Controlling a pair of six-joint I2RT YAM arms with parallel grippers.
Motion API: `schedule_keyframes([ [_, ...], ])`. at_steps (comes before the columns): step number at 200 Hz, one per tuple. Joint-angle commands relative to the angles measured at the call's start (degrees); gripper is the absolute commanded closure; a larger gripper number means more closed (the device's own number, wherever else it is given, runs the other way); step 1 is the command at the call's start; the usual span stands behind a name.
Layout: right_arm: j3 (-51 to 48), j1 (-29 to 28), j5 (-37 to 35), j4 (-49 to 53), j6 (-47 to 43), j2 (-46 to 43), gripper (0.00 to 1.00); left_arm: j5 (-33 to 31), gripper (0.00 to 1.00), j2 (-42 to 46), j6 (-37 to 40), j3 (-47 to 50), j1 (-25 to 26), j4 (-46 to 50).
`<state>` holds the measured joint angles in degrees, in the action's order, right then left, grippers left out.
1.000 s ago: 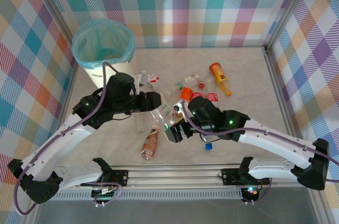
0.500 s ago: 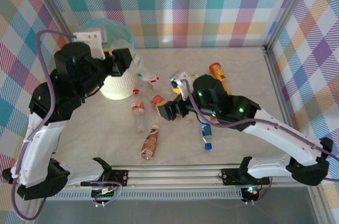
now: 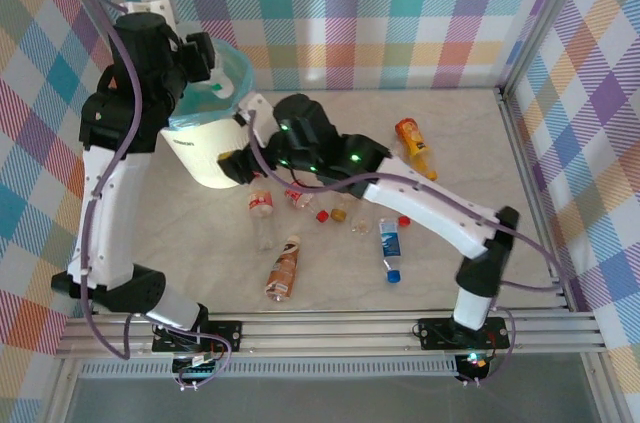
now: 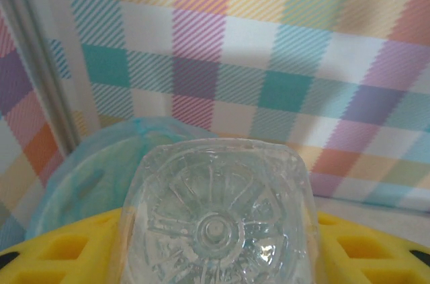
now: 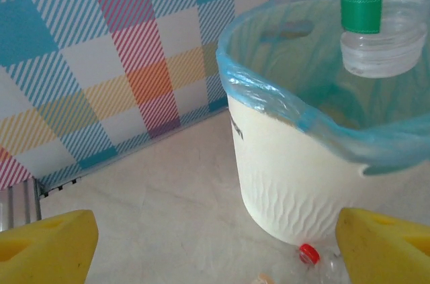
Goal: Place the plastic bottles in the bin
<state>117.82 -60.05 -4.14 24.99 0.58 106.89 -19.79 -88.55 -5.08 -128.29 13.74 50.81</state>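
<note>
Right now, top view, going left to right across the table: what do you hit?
bin → brown bottle → blue-capped bottle → orange bottle

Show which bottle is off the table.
The clear green-labelled plastic bottle the left gripper holds over the teal-lined white bin; others lie on the table.

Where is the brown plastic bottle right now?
Top view: the brown plastic bottle lies on the table near its front edge, left of centre, left of the blue-capped clear bottle.
</note>
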Motion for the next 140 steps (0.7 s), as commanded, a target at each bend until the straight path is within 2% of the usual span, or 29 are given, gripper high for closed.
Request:
schedule_keyframes([
  [1,8.8,1.8,2.5,1.1,0.1,6.7,0.08,1.6,0.57,-1.7,0.4,-1.5,-4.5,-1.6],
  [29,21.0,3.7,4.4,5.6,2.7,15.6,0.09,4.2,0.59,-4.9,-2.1,0.3,-9.3,-2.4],
  [49,24.4,4.8,5.3,6.0,4.3,18.2,0.09,7.2,0.59,-6.4,-3.1,2.4,-10.9,-4.9],
  [90,22.1,5.7,6.4,6.6,6.2,16.9,0.09,11.8,0.58,-10.4,-2.2,3.8,-11.6,-4.7],
  [111,16.7,5.7,8.0,4.9,7.3,13.4,0.10,13.3,0.56,-11.8,-1.8,6.6,-11.6,-2.8],
  [140,9.3,5.7,8.4,1.6,8.0,8.5,0.10,15.9,0.54,-11.5,-1.2,13.9,-11.6,-4.9],
])
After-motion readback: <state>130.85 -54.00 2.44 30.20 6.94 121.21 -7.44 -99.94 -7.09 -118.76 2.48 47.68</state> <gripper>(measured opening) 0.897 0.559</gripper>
